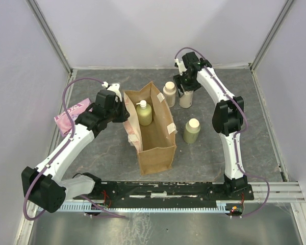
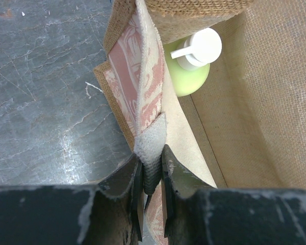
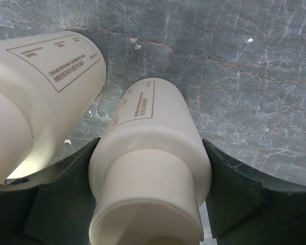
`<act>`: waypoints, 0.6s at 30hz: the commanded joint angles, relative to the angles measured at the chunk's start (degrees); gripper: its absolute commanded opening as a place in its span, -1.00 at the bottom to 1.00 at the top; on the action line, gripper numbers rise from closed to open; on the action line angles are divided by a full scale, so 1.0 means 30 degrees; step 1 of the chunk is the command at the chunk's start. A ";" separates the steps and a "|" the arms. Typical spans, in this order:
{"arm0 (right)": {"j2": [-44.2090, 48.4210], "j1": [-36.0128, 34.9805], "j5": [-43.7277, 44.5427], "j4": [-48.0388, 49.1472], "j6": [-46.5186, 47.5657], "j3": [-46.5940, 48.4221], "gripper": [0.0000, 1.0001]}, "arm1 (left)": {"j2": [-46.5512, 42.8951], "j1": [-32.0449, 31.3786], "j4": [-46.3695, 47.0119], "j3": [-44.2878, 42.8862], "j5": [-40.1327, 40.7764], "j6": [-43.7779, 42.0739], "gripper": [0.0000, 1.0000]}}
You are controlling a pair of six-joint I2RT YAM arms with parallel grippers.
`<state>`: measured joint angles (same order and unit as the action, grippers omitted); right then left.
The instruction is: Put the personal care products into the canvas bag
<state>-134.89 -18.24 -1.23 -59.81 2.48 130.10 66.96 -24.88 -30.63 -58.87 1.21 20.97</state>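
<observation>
**The right fingers (image 3: 61, 199) grip a cream bottle (image 3: 148, 148); the bag (image 1: 155, 158) stands to their left**

The right fingers are pressed against both sides of the cream bottle just below its wide cap. The bottle stands upright on the desk (image 1: 219, 158) at the far side, with its long axis vertical. The second cream bottle (image 1: 169, 93) stands just beside it, between it and the bag.

The bag's mouth faces straight up, so I judge the move must lift the bottle above the rim, carry it left, then lower it.

The left fingers (image 2: 181, 181) are clamped on the pinkish-white handle (image 2: 143, 87) at the bag's left wall, which appears to steady the bag and keep its mouth open. The pump bottle (image 2: 191, 66) already stands inside, at the far end. The green bottle (image 1: 192, 130) is on the desk to the right of the bag, and all three loose bottles are nearer the right arm.

The bottles are smooth, rigid plastic cylinders with printed labels, and may be slippery to hold. The bag is coarse woven tan cloth with soft walls that could sag if nudged. The desk is dark grey and stone-veined.
</observation>
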 commanded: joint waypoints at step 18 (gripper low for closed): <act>0.4483 0.0367 0.2773 -0.0102 0.0606 0.0737 -1.00 | 0.0564 -0.0061 0.0550 -0.0737 -0.0496 -0.0268 -0.70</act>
<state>-131.66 -17.67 3.42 -61.28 3.42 127.59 67.66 -24.88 -30.28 -59.27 0.93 20.97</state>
